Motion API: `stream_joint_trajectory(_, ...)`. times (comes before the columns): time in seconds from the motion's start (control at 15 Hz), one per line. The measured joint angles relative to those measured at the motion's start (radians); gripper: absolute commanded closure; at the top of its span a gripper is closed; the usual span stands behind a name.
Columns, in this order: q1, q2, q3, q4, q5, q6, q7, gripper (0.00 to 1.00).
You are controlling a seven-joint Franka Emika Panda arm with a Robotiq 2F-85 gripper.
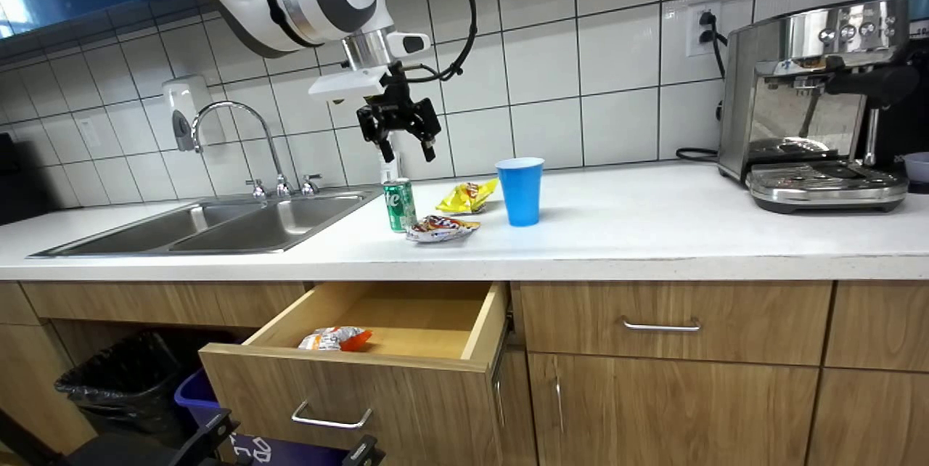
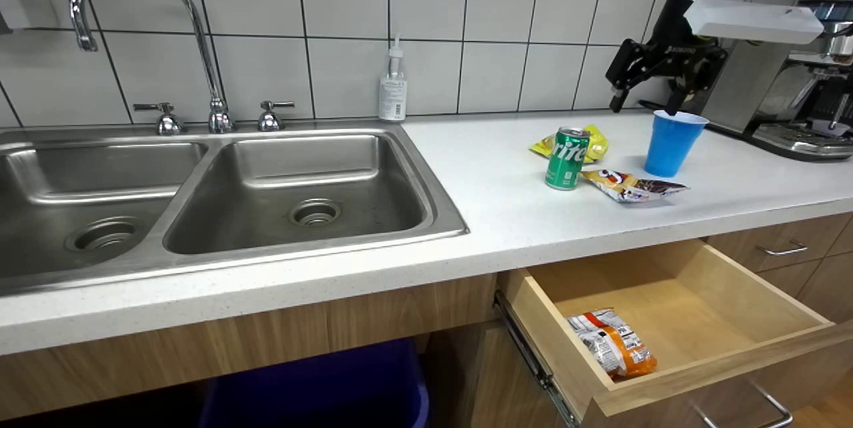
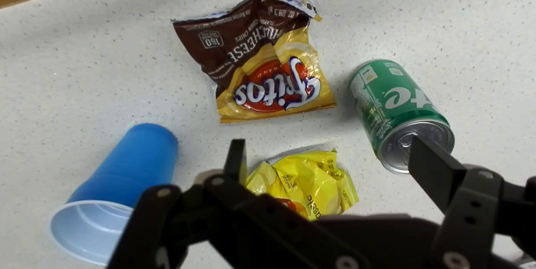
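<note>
My black gripper hangs above the white counter, its fingers wide apart with nothing between them. In the wrist view, a crumpled yellow chip bag shows below the gap, partly hidden by the gripper. A brown and gold Fritos bag lies flat nearer the counter's front edge. One finger overlaps the top of a green Sprite can in that view; the can stands upright, well below the gripper. A blue cup stands upright beside the bags, white inside.
Below the counter, an open wooden drawer holds an orange and silver snack bag. A double steel sink with a tall faucet and a clear bottle lies to one side. An espresso machine stands opposite.
</note>
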Motion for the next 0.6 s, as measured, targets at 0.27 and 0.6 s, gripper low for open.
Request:
stream_joint_trajectory(0.27,-0.002,0.019,-0.002,0.026,0.005,0.000,0.000,0.00)
stream_joint_trajectory(0.6,-0.015,0.090,-0.013,0.107,0.021,0.000,0.000,0.00)
